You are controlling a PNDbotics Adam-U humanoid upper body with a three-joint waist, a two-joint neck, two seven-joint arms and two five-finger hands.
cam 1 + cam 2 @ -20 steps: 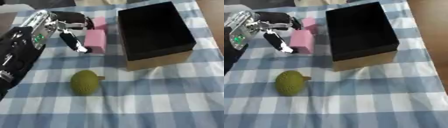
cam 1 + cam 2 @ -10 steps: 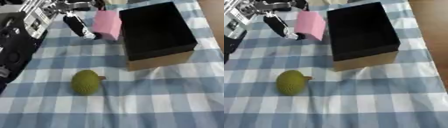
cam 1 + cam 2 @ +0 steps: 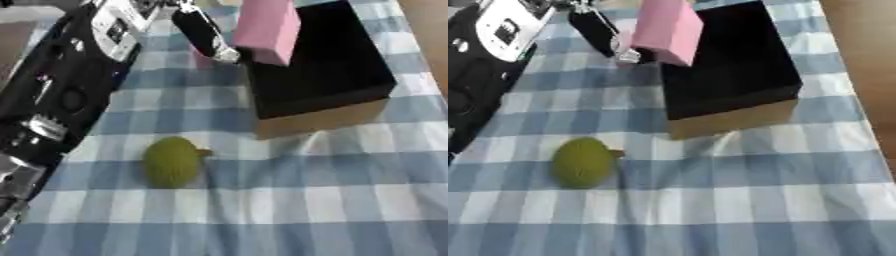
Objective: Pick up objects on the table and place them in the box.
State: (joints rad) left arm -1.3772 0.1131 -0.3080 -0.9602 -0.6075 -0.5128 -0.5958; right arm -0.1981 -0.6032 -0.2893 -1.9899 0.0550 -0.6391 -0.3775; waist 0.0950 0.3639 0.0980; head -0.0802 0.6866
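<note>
My left hand (image 3: 199, 30) comes in from the upper left and is shut on a pink block (image 3: 268, 29), holding it in the air over the left rim of the box. The box (image 3: 337, 80) is black inside with tan cardboard sides and stands open at the upper right. A green, bumpy round fruit (image 3: 172, 161) with a short stem lies on the cloth in front of the box, to the left. My right hand shows in neither view.
A blue and white checked cloth (image 3: 306, 210) covers the table. My left arm (image 3: 52, 100) fills the left side. A strip of brown floor (image 3: 859, 60) shows beyond the cloth's right edge.
My left hand has lifted the pink block off the cloth and carried it right, to above the box's left rim. The camera has hardly shifted.
</note>
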